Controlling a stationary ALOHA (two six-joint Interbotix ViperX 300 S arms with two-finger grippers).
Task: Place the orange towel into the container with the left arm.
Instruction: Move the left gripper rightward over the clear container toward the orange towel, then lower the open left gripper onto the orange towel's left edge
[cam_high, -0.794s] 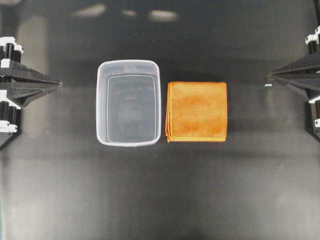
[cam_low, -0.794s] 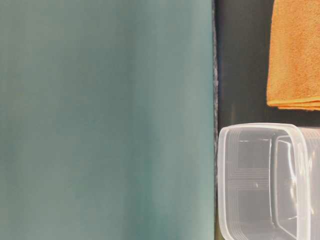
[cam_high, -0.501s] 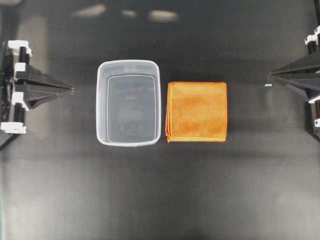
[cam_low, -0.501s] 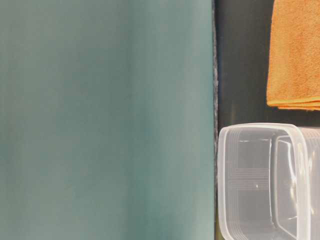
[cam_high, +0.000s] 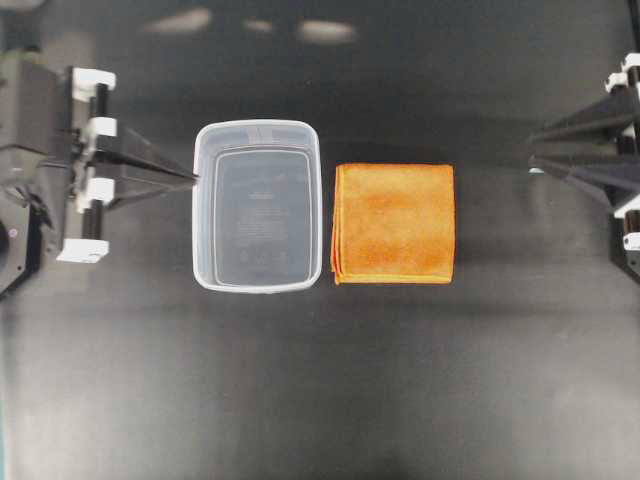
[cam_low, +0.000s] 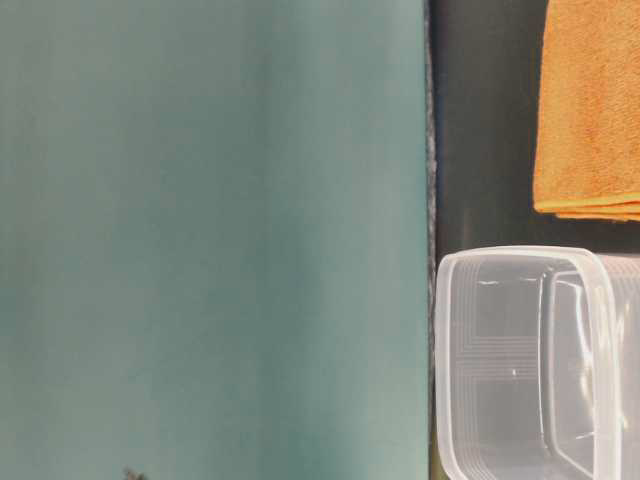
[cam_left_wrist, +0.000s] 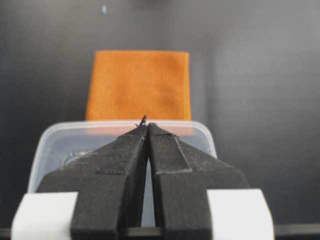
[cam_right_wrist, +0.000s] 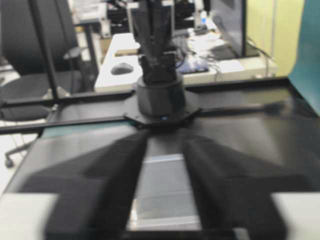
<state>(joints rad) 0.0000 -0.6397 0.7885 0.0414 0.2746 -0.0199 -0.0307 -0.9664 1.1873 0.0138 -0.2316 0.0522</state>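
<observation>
Overhead exterior view: the orange towel (cam_high: 394, 223) lies flat on the table (cam_high: 320, 380) just beside the container (cam_high: 258, 205). The left tool (cam_high: 192, 180), fingers pressed together and empty, points at the container's opposite rim. The right tool (cam_high: 532, 158) is parted narrowly.

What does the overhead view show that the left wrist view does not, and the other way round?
Only the overhead view shows both arms: the left tool with its tip at the tub's left rim, and the right tool far from the towel. Only the left wrist view shows the left tool's fingers pressed together, shut, and aimed over the tub toward the towel. Both views show the tub holding nothing and the folded towel lying flat beside it, outside it, on the dark table.
</observation>
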